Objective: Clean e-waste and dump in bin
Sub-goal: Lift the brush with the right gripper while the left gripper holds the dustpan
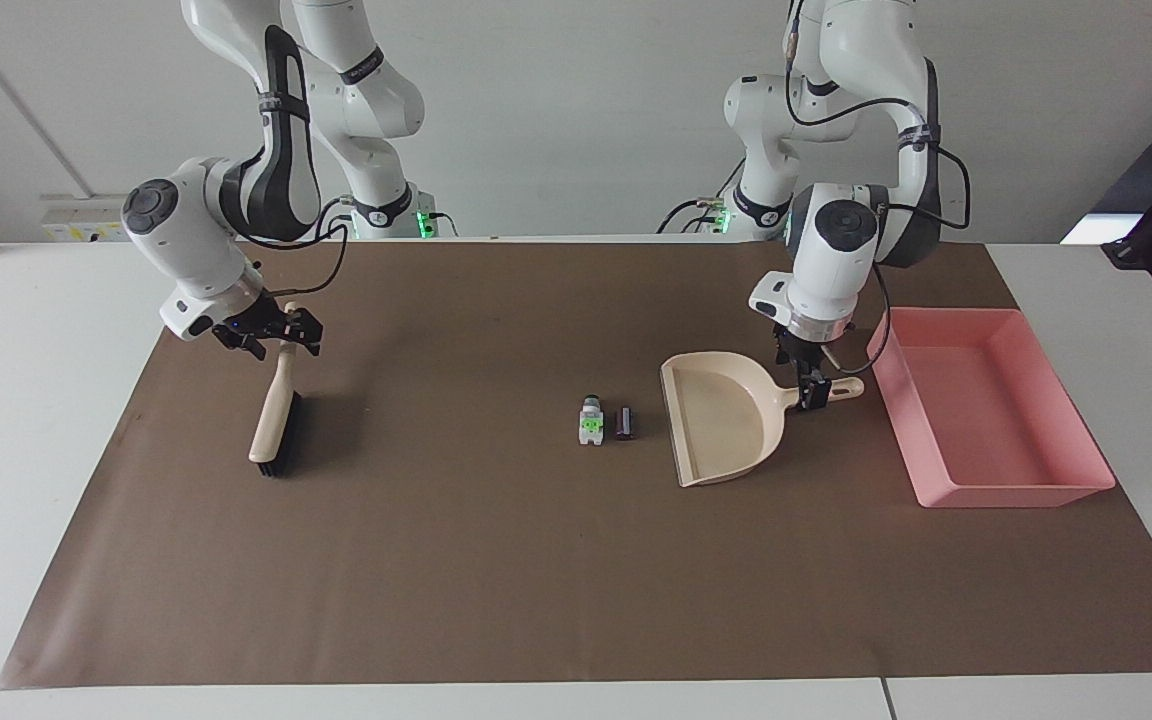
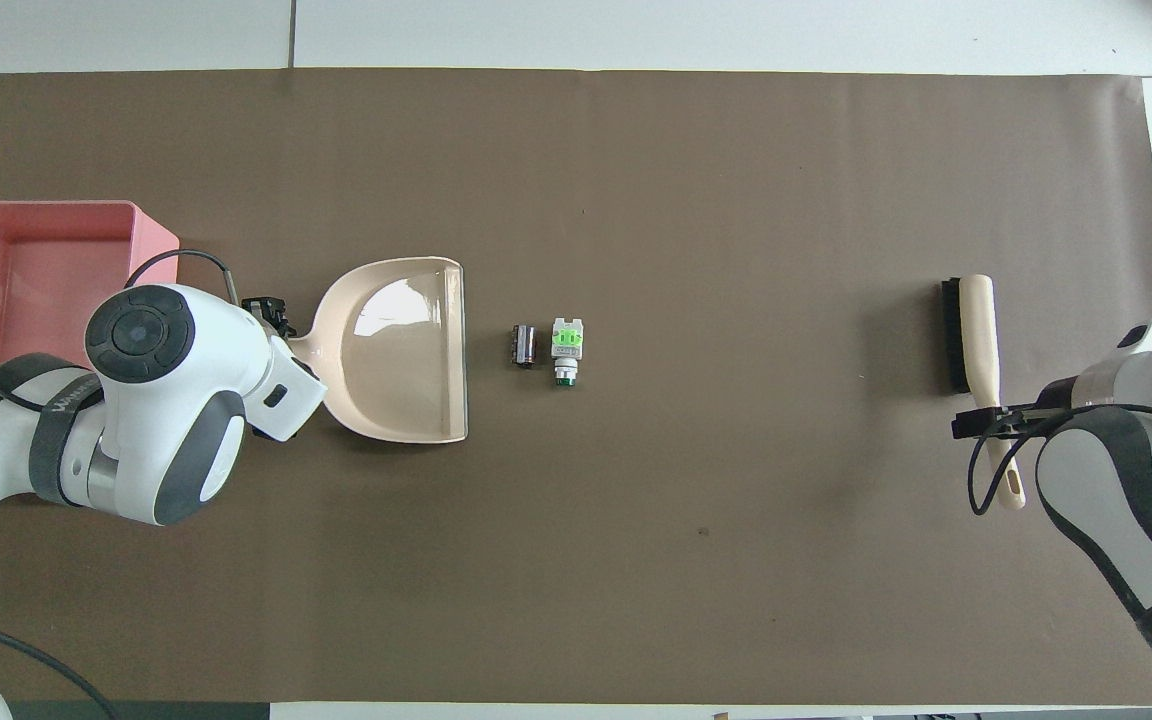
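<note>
Facing view
Left gripper (image 1: 804, 385): down at the dustpan (image 1: 721, 418) handle, jaws spread astride it, not pinching.
Right gripper (image 1: 271, 335): at the brush (image 1: 274, 420) handle's upper end, jaws apart around it; contact unclear.
E-waste: white piece (image 1: 590, 420) and black block (image 1: 624, 421) side by side, just off the dustpan's open lip.
Bin (image 1: 986, 490): at the left arm's end, near the dustpan handle's tip.

Overhead view
Left gripper (image 2: 271, 320): mostly hidden under its own wrist.
Dustpan (image 2: 396, 350): mouth faces the e-waste (image 2: 566, 350).
Bin (image 2: 151, 240): partly cut by the frame edge.
Open room: wide bare brown mat (image 2: 736, 200) between e-waste and brush (image 2: 971, 335).
</note>
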